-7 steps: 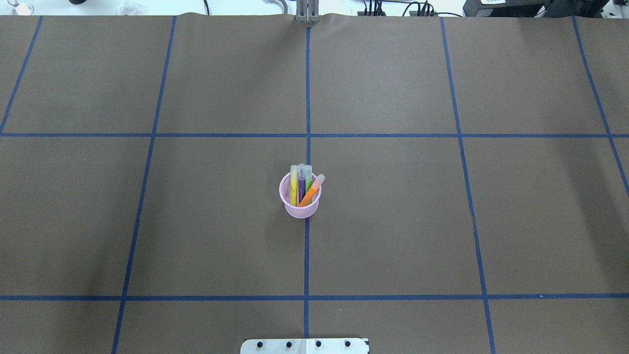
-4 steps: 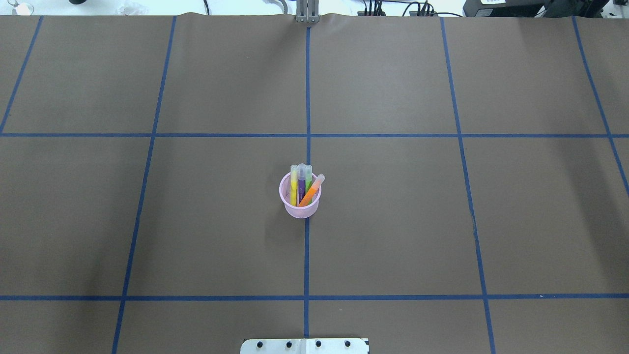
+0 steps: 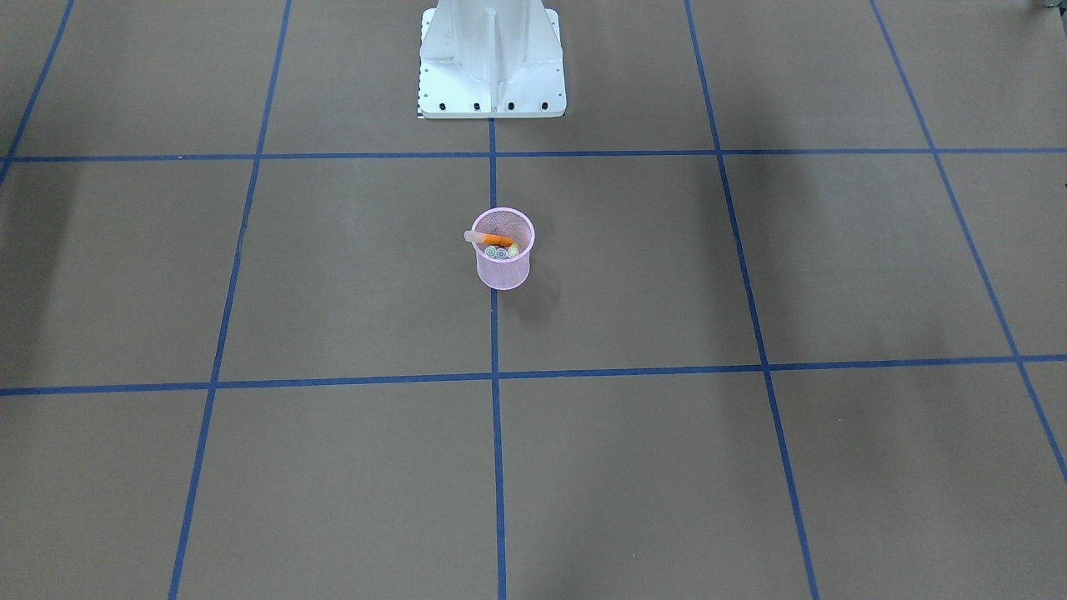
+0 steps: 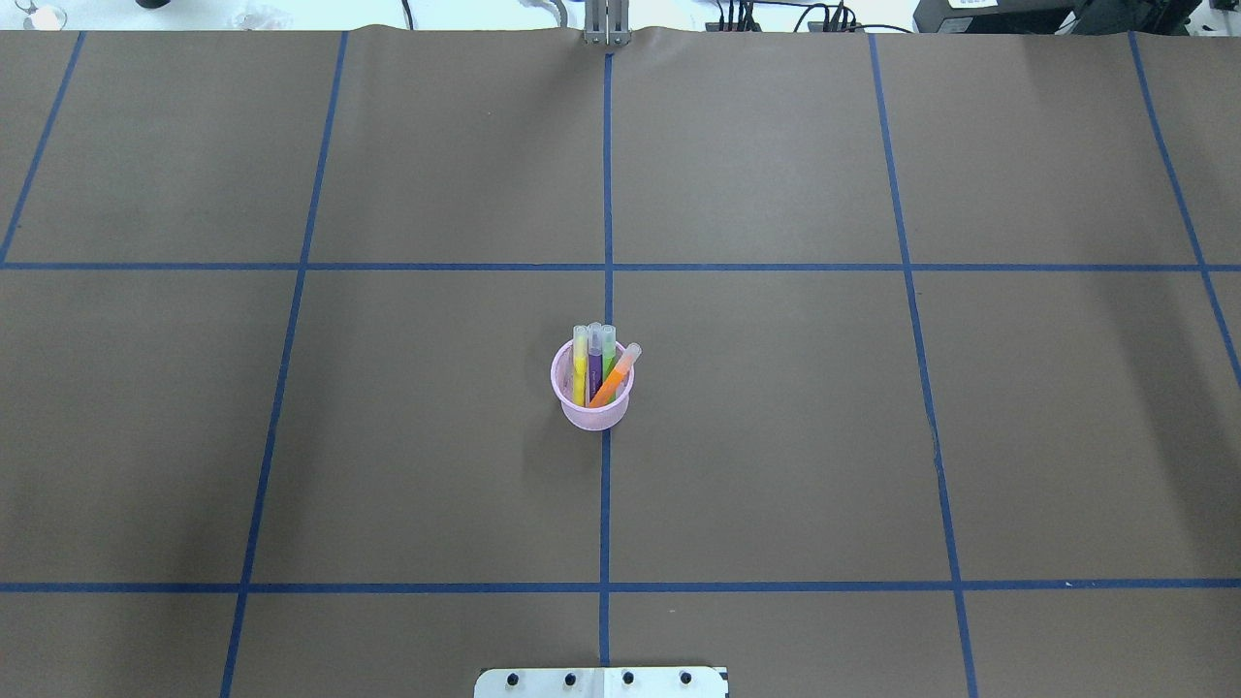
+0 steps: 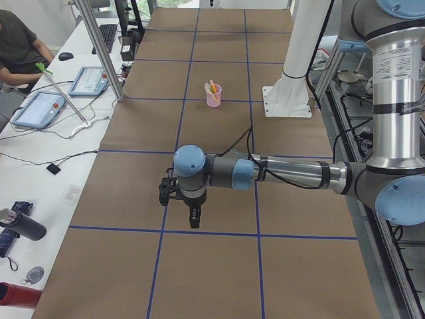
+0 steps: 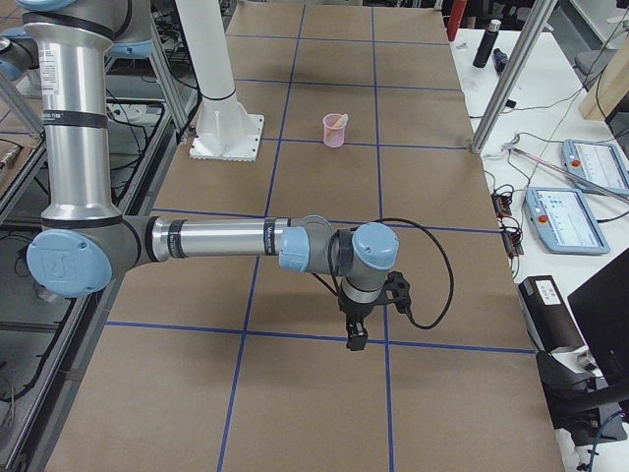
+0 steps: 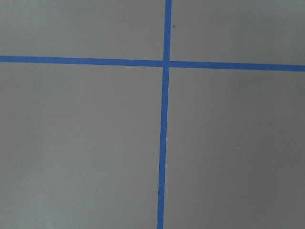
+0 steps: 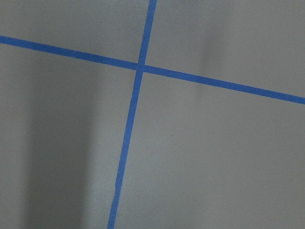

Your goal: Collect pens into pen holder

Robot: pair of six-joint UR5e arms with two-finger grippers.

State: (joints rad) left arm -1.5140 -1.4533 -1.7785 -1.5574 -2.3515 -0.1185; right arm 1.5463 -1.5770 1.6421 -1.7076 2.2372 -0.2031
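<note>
The pale pink mesh pen holder (image 4: 591, 417) stands upright at the table's middle, on the blue centre line. The yellow (image 4: 579, 373), purple (image 4: 594, 364), green (image 4: 608, 354) and orange (image 4: 617, 378) pens all stand inside it, the orange one leaning over the rim. The cup also shows in the front view (image 3: 503, 271). My left gripper (image 5: 194, 221) shows only in the left side view, high over the table's left end, far from the cup. My right gripper (image 6: 354, 337) shows only in the right side view, at the right end. I cannot tell whether either is open or shut.
The table is brown paper with a blue tape grid (image 4: 606, 267). The robot's white base plate (image 4: 601, 682) is at the near edge. Tablets (image 5: 40, 106) and bottles (image 5: 20, 226) lie on the operators' side table. Both wrist views show only paper and tape.
</note>
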